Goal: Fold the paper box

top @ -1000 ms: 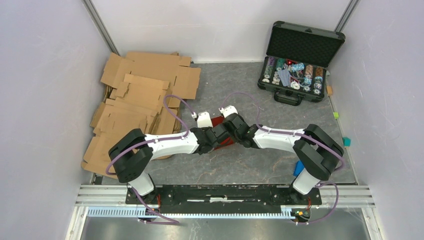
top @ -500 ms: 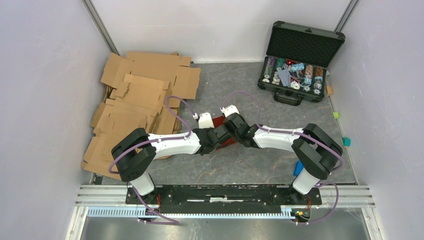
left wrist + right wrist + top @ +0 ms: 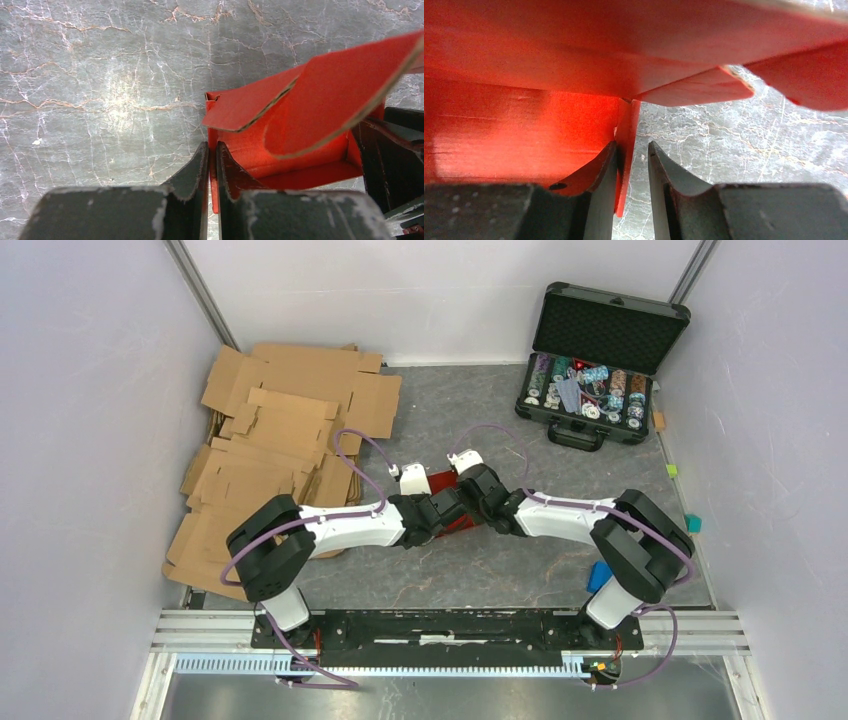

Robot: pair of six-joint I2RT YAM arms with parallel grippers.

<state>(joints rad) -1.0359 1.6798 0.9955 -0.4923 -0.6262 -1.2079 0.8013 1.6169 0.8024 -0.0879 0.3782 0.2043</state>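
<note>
The paper box (image 3: 461, 524) is bright red and half folded, resting on the grey marbled table between my two wrists. In the left wrist view its left wall stands upright and two loose flaps (image 3: 330, 95) hang over its inside floor (image 3: 305, 175). My left gripper (image 3: 212, 155) is shut on that left wall. In the right wrist view the box (image 3: 524, 125) fills the left side, and a thin red wall (image 3: 626, 150) runs down between the fingers. My right gripper (image 3: 633, 152) is open: the wall lies against the left finger, and a gap separates it from the right finger.
A pile of brown corrugated cardboard sheets (image 3: 280, 440) covers the far left of the table. An open black case of poker chips (image 3: 590, 370) stands at the far right. Small coloured blocks (image 3: 693, 524) lie along the right wall, and a blue object (image 3: 597, 575) sits near the right arm's base.
My right gripper's jaws have parted and released the box wall they were pinching. Both wrists have drifted slightly to the right with the box. The left grip is unchanged.
</note>
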